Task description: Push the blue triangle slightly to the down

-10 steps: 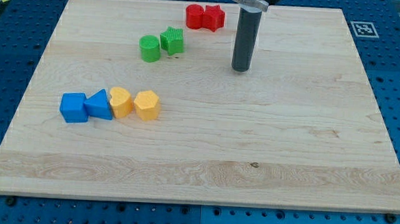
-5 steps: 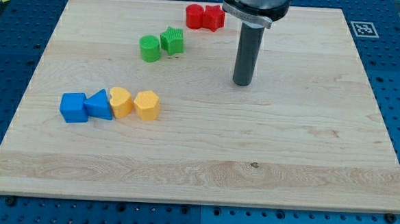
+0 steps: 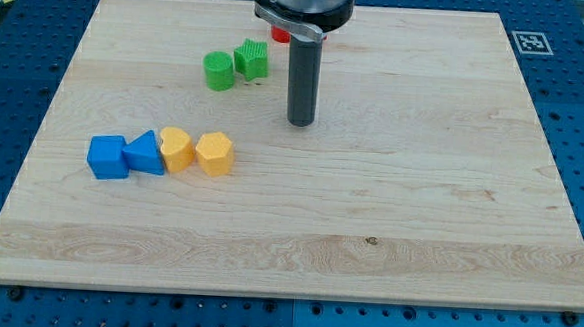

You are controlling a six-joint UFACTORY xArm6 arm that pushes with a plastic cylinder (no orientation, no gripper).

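The blue triangle lies at the board's left, touching a blue cube on its left and a yellow block on its right. A second yellow block, hexagonal, sits just right of that. My tip rests on the board well to the right of and above this row, clear of all blocks.
A green cylinder and a green star-like block sit left of and above my tip. A red block near the view's top is mostly hidden behind the rod's mount. The wooden board lies on a blue pegboard table.
My tip has slid toward the view's left and slightly down, from right of the green blocks' height to below them. The rod's mount now covers the red blocks. No block has moved.
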